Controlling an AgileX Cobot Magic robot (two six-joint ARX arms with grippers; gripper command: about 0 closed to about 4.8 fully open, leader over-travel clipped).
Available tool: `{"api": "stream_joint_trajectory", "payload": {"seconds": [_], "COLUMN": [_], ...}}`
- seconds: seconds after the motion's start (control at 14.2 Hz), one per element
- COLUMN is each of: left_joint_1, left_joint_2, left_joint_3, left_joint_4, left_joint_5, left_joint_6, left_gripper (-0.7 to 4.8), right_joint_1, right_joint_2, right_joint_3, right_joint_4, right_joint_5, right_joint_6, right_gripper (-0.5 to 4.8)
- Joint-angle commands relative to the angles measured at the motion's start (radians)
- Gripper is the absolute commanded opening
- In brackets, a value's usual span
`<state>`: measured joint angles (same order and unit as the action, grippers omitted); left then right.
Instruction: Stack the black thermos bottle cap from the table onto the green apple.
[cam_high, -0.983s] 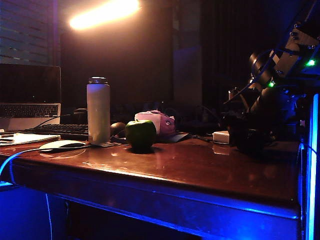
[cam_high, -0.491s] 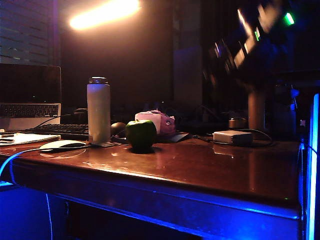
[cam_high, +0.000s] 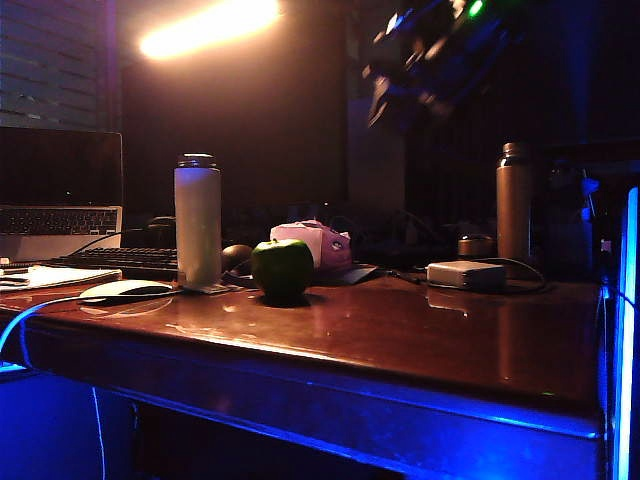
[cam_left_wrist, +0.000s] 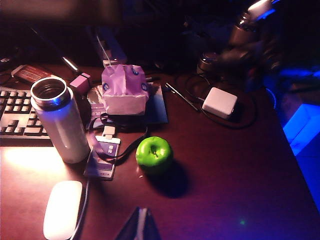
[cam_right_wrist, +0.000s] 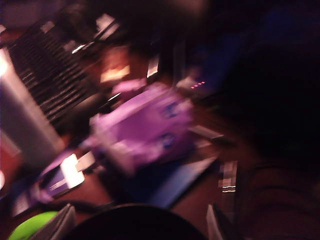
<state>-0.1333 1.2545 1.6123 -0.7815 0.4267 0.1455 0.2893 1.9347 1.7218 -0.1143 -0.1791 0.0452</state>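
Note:
The green apple (cam_high: 282, 268) rests on the brown table (cam_high: 420, 340), a little in front of the pink tissue pack; the left wrist view looks down on the apple (cam_left_wrist: 154, 154), and its edge (cam_right_wrist: 30, 225) shows in the blurred right wrist view. My right gripper (cam_right_wrist: 137, 225) is shut on the black thermos bottle cap (cam_right_wrist: 135, 222), a dark dome filling the gap between its fingers. That arm (cam_high: 430, 50) hangs high above the table, right of the apple. My left gripper (cam_left_wrist: 142, 227) is shut and empty, hovering on the near side of the apple.
An open white thermos (cam_high: 197, 220) stands left of the apple, with a white mouse (cam_high: 125, 290), a keyboard (cam_high: 115, 262) and a laptop (cam_high: 60, 190) further left. A pink tissue pack (cam_high: 315, 243) lies behind the apple. A white adapter (cam_high: 455, 274) and a brown bottle (cam_high: 513, 200) are at the right.
My right arm rose from low at the table's right side and swung up and left, blurred. The brown bottle behind it came into view. The left arm stayed still.

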Motion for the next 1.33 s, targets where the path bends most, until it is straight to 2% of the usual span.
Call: {"api": "stream_joint_trajectory", "payload": {"seconds": [0.07, 0.42, 0.56, 1.33], "left_joint_1": [0.0, 0.0, 0.0, 0.0], "left_joint_2": [-0.003, -0.003, -0.003, -0.003], "left_joint_3": [0.005, 0.005, 0.005, 0.003], "left_joint_4": [0.012, 0.001, -0.005, -0.01], "left_joint_5": [0.005, 0.005, 0.005, 0.004], "left_joint_6": [0.003, 0.003, 0.003, 0.003], "left_gripper": [0.03, 0.03, 0.03, 0.03], "right_joint_1": [0.046, 0.131, 0.156, 0.22], "right_joint_2": [0.061, 0.216, 0.259, 0.409], "right_joint_3": [0.079, 0.223, 0.232, 0.231], "right_joint_4": [-0.014, 0.011, 0.076, 0.17], "right_joint_5": [-0.026, -0.026, -0.037, -0.033], "right_joint_6": [-0.049, -0.083, -0.083, -0.08], "right_gripper": [2.78, 2.78, 2.78, 2.78]}}
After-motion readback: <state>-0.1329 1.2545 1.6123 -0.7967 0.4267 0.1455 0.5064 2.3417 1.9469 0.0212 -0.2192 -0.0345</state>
